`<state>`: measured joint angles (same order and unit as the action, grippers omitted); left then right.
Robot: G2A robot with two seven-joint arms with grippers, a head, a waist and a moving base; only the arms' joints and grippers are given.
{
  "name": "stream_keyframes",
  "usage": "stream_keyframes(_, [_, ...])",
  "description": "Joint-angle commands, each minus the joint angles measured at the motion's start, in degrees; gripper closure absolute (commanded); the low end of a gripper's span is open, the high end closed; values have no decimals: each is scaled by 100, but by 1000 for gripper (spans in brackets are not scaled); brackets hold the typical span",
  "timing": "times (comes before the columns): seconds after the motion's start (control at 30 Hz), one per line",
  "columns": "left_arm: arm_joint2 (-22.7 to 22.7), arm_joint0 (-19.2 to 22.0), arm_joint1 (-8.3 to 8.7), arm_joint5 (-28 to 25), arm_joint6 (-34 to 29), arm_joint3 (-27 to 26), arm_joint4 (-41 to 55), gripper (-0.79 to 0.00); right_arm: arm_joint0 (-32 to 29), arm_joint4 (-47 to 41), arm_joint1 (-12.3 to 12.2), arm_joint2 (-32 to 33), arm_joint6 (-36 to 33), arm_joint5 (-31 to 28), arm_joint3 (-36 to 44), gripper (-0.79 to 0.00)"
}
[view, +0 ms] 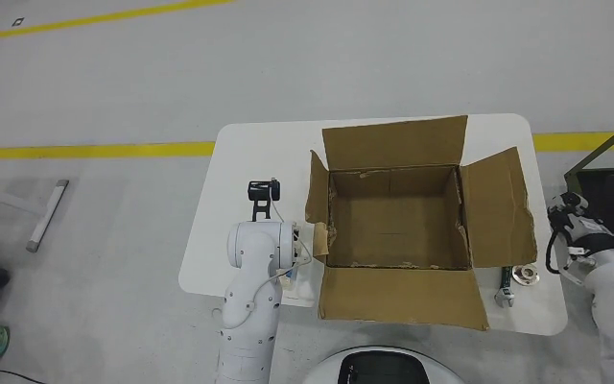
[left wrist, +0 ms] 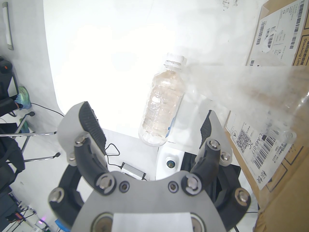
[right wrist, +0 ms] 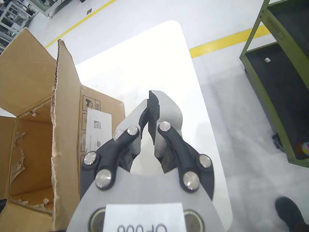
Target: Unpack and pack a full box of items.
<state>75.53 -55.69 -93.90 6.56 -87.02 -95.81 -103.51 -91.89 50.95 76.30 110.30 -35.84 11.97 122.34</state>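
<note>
An open cardboard box (view: 393, 230) stands on the white table (view: 249, 154), its flaps spread and its inside bare. A clear plastic bottle (left wrist: 164, 105) with a white cap lies on its side on the table beside the box's outer wall (left wrist: 277, 37). My left gripper (left wrist: 148, 111) is open, close above the bottle, with one finger showing on either side of the bottle's base end. My right gripper (right wrist: 149, 102) is shut on nothing, beyond the box's right flap (right wrist: 65, 112) at the table's right edge.
A small round part (view: 525, 275) and a metal tool (view: 504, 296) lie on the table right of the box. A green cart (right wrist: 277, 78) stands on the floor past the right edge. The table's left and far parts are bare.
</note>
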Motion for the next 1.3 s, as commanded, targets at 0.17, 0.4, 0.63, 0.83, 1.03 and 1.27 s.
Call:
stream_keyframes(0.17, [0,0,0,0,0,0,0,-785,-37,-964,102,98,2152,-329,184,0])
stream_keyframes(0.4, [0,0,0,0,0,0,0,-785,-290,-1389,115,86,2982,-1636,662,0])
stream_keyframes(0.63, [0,0,0,0,0,0,0,-785,-98,-462,68,-792,2566,-2083,925,0])
stream_keyframes(0.83, [0,0,0,0,0,0,0,-785,328,67,49,-1561,2445,-2270,678,0])
stream_keyframes(1.03, [162,-140,10,-165,250,-99,441,-785,615,38,25,-1695,2139,-2246,318,0])
stream_keyframes(1.27, [552,-172,108,-1652,-98,-192,1503,-785,861,-276,-9,-1656,1687,-2144,-47,0])
